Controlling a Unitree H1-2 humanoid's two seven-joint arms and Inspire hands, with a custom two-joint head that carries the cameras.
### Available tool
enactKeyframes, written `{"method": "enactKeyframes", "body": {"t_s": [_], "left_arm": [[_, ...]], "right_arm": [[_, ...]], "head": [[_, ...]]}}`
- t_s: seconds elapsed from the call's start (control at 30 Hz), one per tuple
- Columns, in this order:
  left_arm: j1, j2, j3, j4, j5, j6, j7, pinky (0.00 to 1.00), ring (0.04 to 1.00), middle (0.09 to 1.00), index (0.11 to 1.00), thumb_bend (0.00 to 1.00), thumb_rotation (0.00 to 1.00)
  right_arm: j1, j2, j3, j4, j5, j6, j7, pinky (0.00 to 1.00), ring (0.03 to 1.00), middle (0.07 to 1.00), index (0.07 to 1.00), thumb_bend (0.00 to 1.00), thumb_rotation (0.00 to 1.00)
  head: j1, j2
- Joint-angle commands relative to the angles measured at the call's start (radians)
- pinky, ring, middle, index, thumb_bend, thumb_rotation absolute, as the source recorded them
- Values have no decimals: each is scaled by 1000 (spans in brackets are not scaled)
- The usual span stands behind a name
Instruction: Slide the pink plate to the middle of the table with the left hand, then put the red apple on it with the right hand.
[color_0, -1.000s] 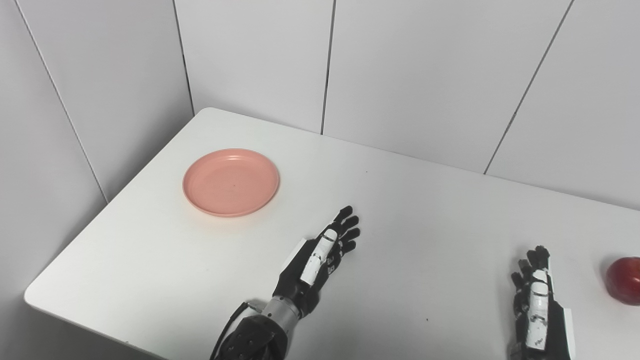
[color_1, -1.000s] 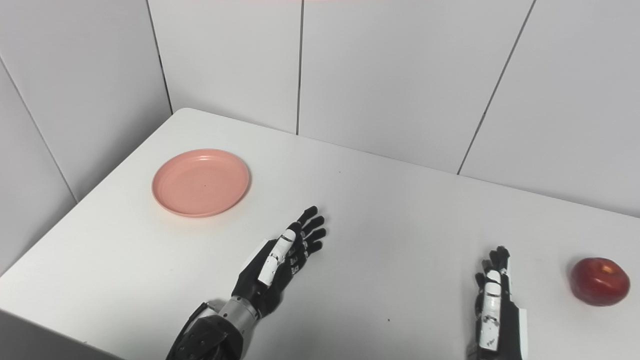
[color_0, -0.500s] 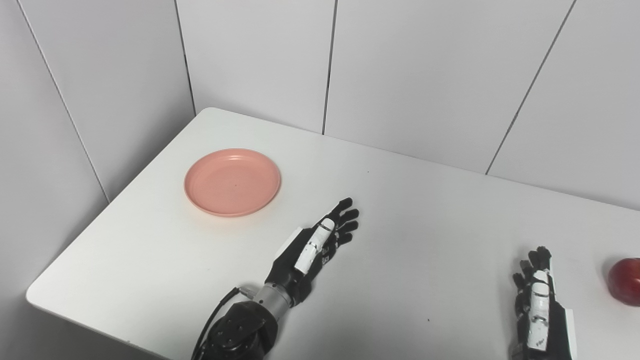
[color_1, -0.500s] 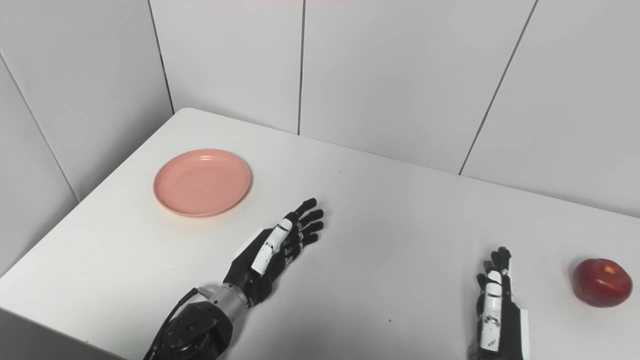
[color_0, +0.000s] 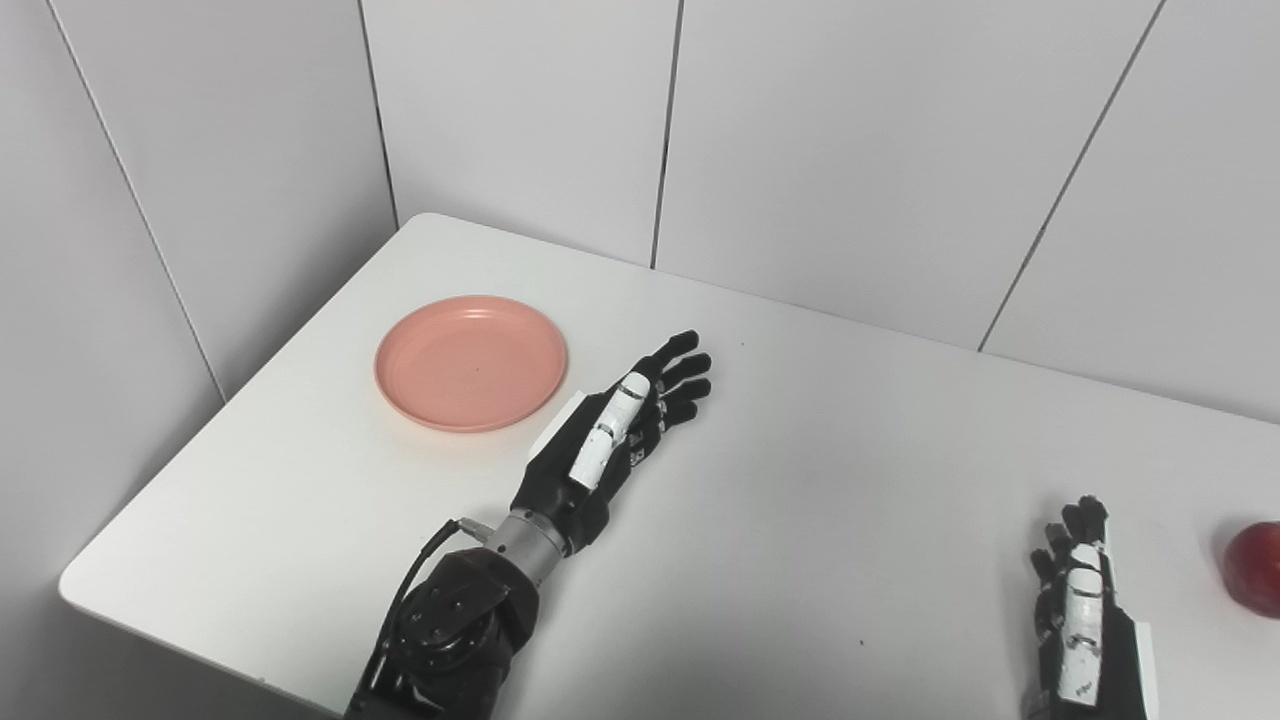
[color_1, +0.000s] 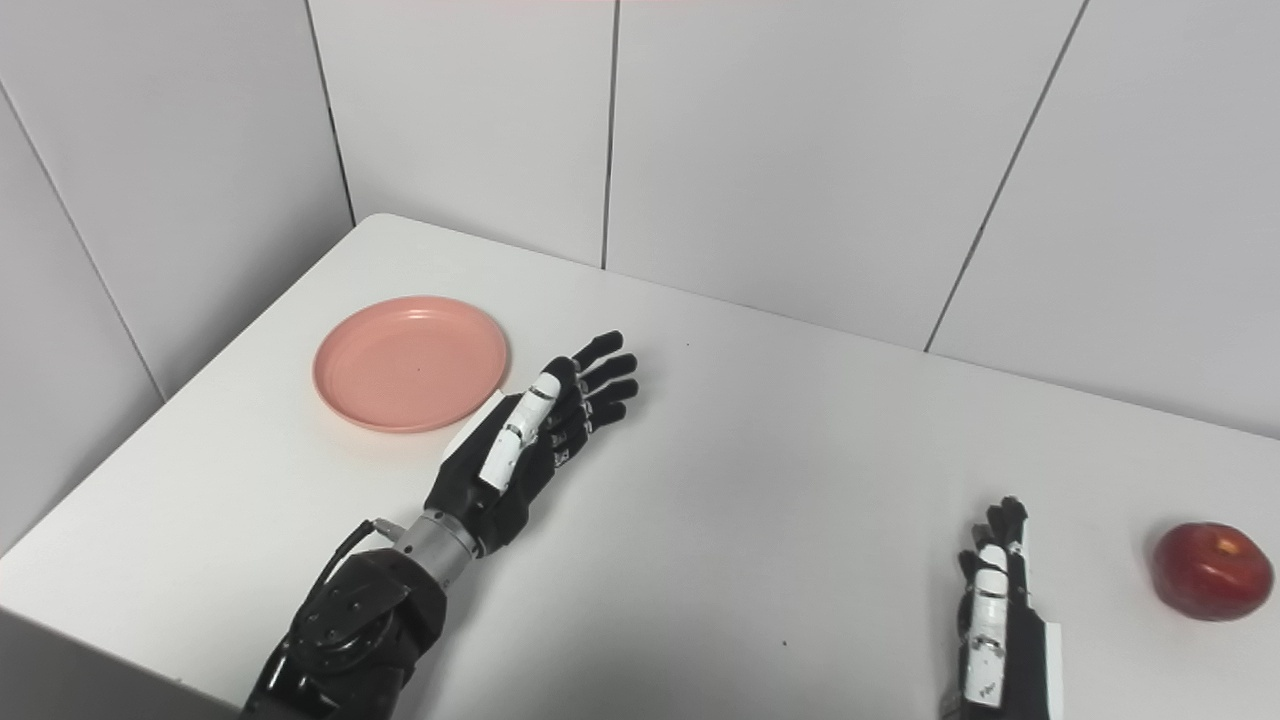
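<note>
Pink plate (color_0: 471, 362) noted left of centre on bench (color_0: 820, 480), empty. Left hand (color_0: 612, 435) just right of its rim, fingers spread, holding nothing. Right hand (color_1: 993, 625) lower right, fingers straight, empty. Apple (color_1: 1211, 571) far right. Plate judged light, stiff, slippery; best pushed at rim.

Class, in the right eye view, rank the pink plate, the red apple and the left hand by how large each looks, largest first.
1 and 2. Pink plate and left hand: about alike; the hand is nearer the camera, so unranked.
3. Red apple, clearly smallest.
</note>
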Motion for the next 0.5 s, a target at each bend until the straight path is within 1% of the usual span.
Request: {"method": "enactKeyframes", "body": {"t_s": [0.0,0.07,0.13,0.23,0.4,0.47], "left_arm": [[-55,11,10,-50,-22,13,0,944,913,920,900,446,1000],[-68,16,17,-61,-25,24,2,947,917,923,905,438,1000],[-88,20,29,-78,-24,37,11,919,906,921,904,422,1000],[-117,32,46,-98,-30,55,19,914,907,924,907,418,1000],[-157,46,79,-116,-35,75,38,931,924,933,917,440,1000],[-171,53,95,-117,-39,77,41,929,926,935,918,440,1000]], "right_arm": [[8,-3,-6,30,-4,-29,0,1000,996,999,998,191,1000],[8,-2,-6,29,-8,-30,-1,1000,993,997,996,187,1000],[7,-6,-4,33,-7,-41,5,1000,998,1000,999,179,1000],[7,-8,-4,35,-9,-44,5,1000,995,1000,1000,181,1000],[7,-5,-7,28,-3,-22,1,1000,993,998,994,197,1000],[6,-6,-7,30,1,-28,3,1000,993,997,991,191,1000]], "head": [[3,1],[4,1],[4,1],[7,0],[7,-1],[8,-2]]}}
